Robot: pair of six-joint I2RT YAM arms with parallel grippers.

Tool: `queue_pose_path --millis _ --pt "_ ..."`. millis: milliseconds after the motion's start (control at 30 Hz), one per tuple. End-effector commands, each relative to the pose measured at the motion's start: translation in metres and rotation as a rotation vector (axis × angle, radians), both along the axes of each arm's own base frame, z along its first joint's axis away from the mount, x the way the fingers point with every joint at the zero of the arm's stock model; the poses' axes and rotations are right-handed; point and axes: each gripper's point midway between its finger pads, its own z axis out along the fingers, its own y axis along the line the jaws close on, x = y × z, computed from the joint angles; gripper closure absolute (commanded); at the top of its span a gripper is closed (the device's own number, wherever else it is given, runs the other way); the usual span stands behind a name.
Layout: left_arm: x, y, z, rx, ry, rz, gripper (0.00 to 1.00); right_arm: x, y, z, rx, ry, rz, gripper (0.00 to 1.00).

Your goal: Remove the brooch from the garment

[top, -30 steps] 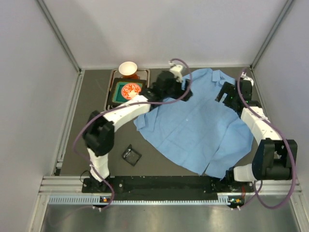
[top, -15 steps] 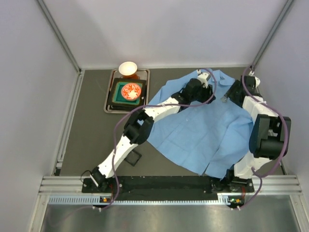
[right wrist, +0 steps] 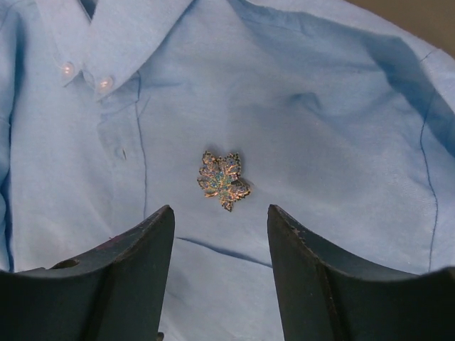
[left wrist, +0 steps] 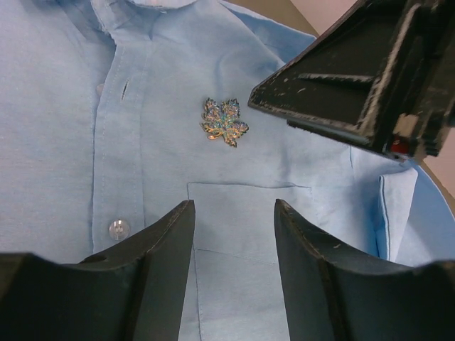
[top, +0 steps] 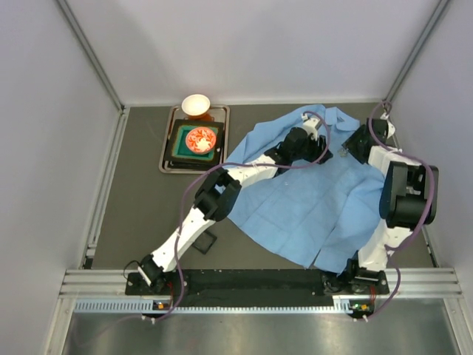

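Brooch (right wrist: 223, 180) still pinned on garment (top: 310, 200); left gripper (left wrist: 232, 207) and right gripper (right wrist: 220, 209), both apart, have converged, seemingly hovering above it.

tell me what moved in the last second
The left gripper swung right to over the chest of the shirt. The right arm drew its elbow in, the right gripper staying over the shirt. Both hang open above the brooch, holding nothing. Shirt and tray stayed put.
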Motion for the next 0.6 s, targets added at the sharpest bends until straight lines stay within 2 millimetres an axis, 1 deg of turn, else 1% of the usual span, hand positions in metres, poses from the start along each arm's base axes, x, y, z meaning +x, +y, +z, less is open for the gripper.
queue_pose_path --millis 0,33,67,100,167,333,567 --pt "0.008 -0.012 0.043 -0.118 -0.085 -0.006 0.46 0.020 -0.008 0.013 0.000 -0.072 -0.001 0.45" --pt "0.008 -0.013 0.037 -0.118 -0.076 -0.007 0.46 0.022 -0.009 0.013 -0.004 -0.074 0.002 0.45" --pt "0.009 -0.013 0.036 -0.119 -0.074 -0.002 0.46 0.021 -0.009 0.007 -0.004 -0.062 0.003 0.45" --pt "0.010 -0.013 0.034 -0.118 -0.070 0.000 0.47 0.022 -0.011 0.006 -0.008 -0.059 -0.001 0.45" --pt "0.010 -0.013 0.022 -0.107 -0.058 0.004 0.48 0.022 -0.014 0.002 -0.009 -0.052 -0.009 0.45" --pt "0.005 -0.013 0.005 -0.092 -0.014 -0.005 0.49 0.031 -0.012 -0.004 0.021 -0.048 0.004 0.47" --pt "0.002 -0.011 -0.003 -0.072 0.005 -0.004 0.50 0.031 0.005 -0.011 0.124 -0.039 0.031 0.47"
